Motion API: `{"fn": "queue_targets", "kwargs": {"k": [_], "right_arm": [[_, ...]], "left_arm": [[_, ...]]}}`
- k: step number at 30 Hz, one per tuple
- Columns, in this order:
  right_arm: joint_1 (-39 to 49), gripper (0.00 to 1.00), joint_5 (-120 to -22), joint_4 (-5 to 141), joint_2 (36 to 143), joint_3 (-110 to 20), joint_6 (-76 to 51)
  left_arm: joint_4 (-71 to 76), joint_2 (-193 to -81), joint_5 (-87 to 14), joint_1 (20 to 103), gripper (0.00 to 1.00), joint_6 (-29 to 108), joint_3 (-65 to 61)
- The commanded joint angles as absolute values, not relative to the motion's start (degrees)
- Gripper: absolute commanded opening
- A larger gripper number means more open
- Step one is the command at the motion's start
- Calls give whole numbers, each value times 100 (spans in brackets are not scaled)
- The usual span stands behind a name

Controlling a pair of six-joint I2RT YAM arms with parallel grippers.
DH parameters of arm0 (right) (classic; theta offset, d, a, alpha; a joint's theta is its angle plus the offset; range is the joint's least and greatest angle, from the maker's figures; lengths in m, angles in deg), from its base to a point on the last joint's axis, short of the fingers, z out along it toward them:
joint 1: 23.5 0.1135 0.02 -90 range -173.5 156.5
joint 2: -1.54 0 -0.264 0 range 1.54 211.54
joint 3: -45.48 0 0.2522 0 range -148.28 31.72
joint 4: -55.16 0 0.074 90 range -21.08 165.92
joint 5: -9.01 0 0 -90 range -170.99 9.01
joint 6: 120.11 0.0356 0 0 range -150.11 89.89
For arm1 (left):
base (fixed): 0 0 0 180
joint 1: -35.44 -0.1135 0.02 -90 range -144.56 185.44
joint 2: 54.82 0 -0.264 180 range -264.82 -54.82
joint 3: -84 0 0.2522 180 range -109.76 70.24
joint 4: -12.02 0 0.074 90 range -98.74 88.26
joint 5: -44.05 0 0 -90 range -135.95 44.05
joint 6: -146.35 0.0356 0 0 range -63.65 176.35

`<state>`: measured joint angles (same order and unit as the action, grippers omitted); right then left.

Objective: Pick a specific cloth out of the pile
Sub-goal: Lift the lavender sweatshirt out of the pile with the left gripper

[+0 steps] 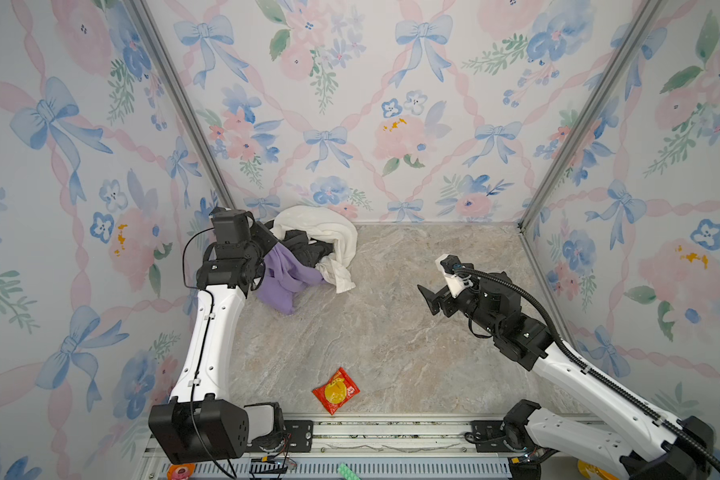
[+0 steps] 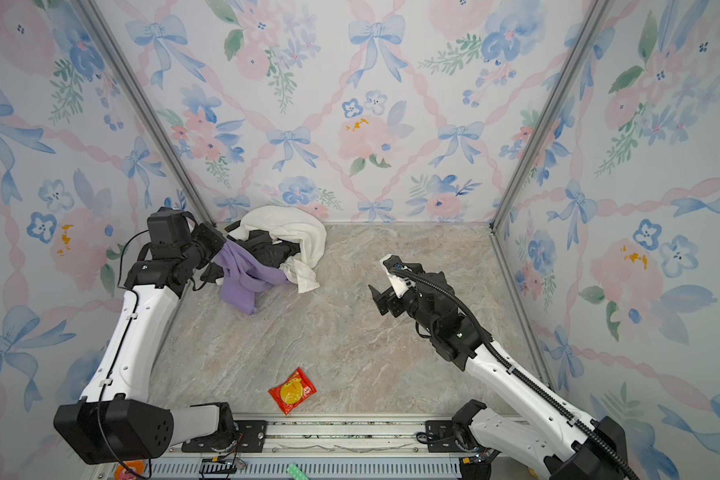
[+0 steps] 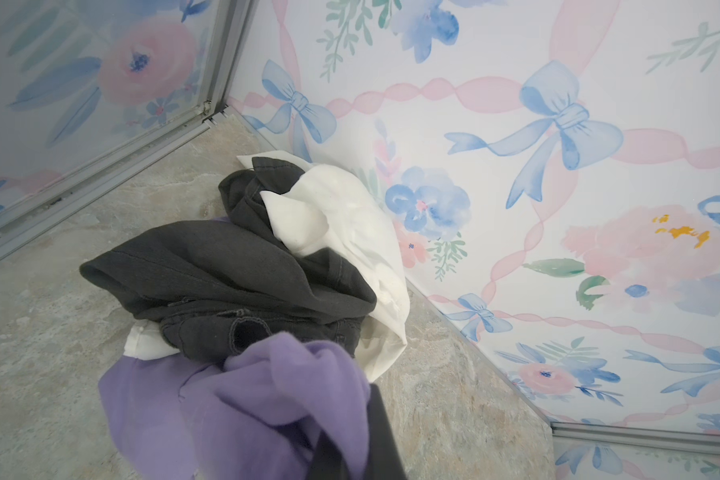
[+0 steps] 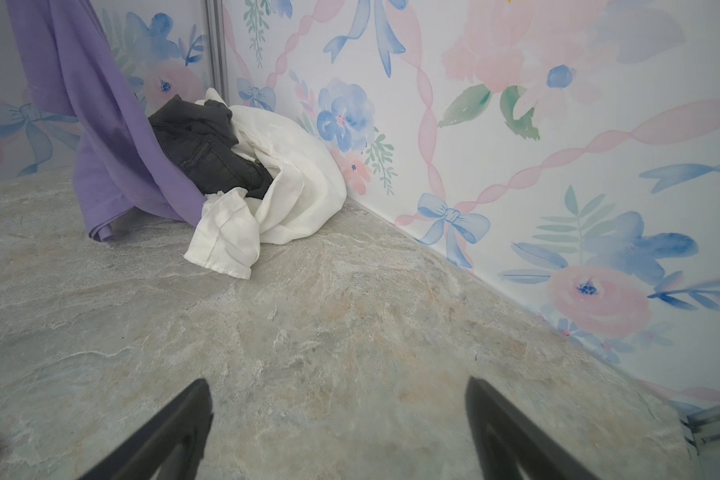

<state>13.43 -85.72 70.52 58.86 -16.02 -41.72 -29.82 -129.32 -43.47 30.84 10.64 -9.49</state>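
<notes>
The cloth (image 1: 281,278) (image 2: 246,276) is a lavender-purple garment at the front left of the pile, in the back left corner. It hangs lifted from my left gripper (image 1: 268,246) (image 2: 220,249), which is shut on its bunched upper fold (image 3: 300,374); its lower end trails on the floor (image 4: 100,224). The pile holds a cream-white garment (image 1: 329,230) (image 4: 300,183) wrapped around a black one (image 1: 308,249) (image 3: 225,270). My right gripper (image 1: 429,297) (image 4: 337,382) hovers open and empty over bare floor, well to the right of the pile.
A red snack packet (image 1: 336,390) (image 2: 292,390) lies near the front edge, between the arm bases. Floral walls close in the back and both sides. A metal rail (image 1: 391,432) runs along the front. Marbled floor (image 1: 391,332) spreads between pile and packet.
</notes>
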Motion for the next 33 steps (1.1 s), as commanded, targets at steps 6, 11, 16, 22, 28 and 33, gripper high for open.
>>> {"fn": "queue_targets", "kwargs": {"k": [6, 11, 16, 22, 28, 33], "right_arm": [[1408, 97, -8533, 6919, 5949, -1605, -4175], [1412, 97, -8517, 6905, 5998, -1659, -4178], [1412, 97, -8498, 6942, 6044, -1706, -4202], [1420, 97, -8476, 6958, 6078, -1724, -4173], [1421, 97, -8485, 6945, 6078, -1731, -4197], [1421, 97, -8486, 6936, 6086, -1739, -4215]], "left_arm": [[-2721, -13192, -3849, 3120, 0, 1119, -1834], [-2651, -13317, -3699, 3139, 0, 1117, -2265], [-2587, -13417, -3619, 3153, 0, 1049, -2651], [-2514, -13541, -3549, 3162, 0, 1022, -3057], [-2400, -13680, -3462, 3167, 0, 993, -3517], [-2268, -13820, -3426, 3174, 0, 1105, -3949]]}}
